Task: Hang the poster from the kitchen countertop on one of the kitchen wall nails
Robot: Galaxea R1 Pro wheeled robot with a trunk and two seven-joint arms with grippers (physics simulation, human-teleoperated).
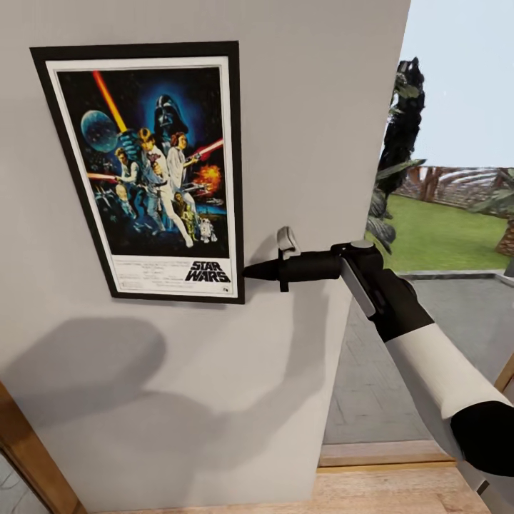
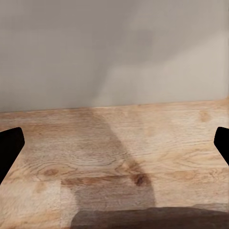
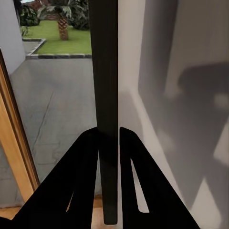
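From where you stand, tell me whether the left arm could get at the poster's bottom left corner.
Probably not without repositioning. The left gripper hangs open over the wooden floor, pointing down, while the poster is high up just off the wall, gripped at its right edge by the right gripper.

Nail hidden behind the poster (image 1: 150, 171), left gripper (image 2: 114, 143) fingertips cut off at both picture edges, right arm cut off at the head picture's corner.

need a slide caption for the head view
Right claw pinches the lower right edge of the framed poster, holding it just off the grey wall.
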